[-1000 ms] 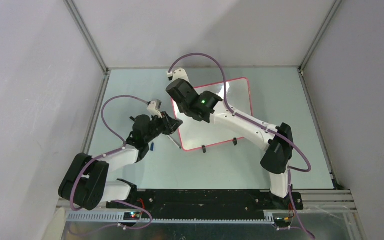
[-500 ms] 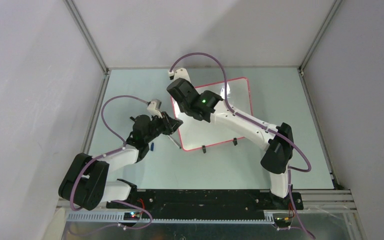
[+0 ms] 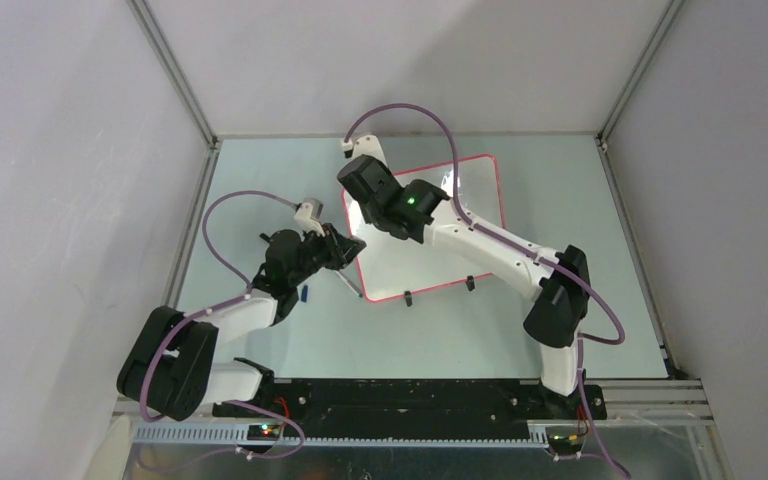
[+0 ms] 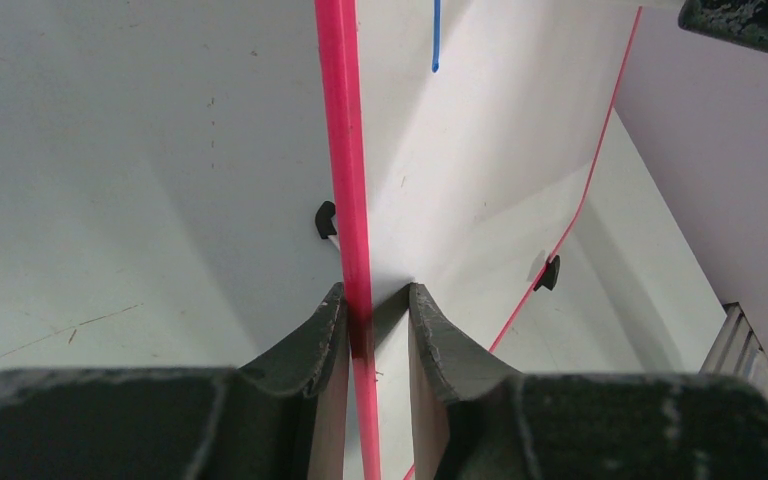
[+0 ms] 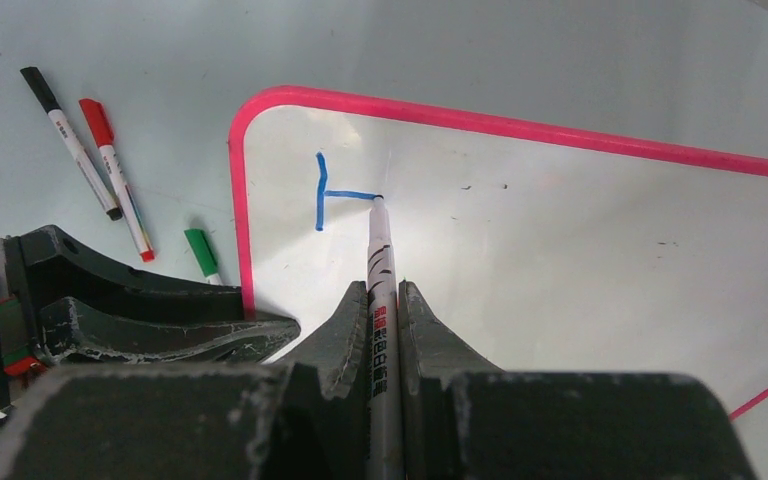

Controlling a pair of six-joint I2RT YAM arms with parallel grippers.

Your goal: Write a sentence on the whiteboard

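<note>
**Right gripper on marker, left gripper on board edge**

You are clamping the right gripper [image 5: 382, 292] tight on a marker [image 5: 379, 250]. The marker is running straight out between the fingers, its tip pointing away and touching the whiteboard [image 5: 580, 260] ahead. The sentence [image 5: 322, 192], at the tip, is showing one upright blue stroke with a crossbar. Your left gripper [image 4: 372, 305] is pinching the whiteboard's red frame, jaws narrowly apart.

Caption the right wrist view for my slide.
Right tool grips a marker, its tip on the whiteboard at the first blue strokes; spare markers lie alongside.
</note>
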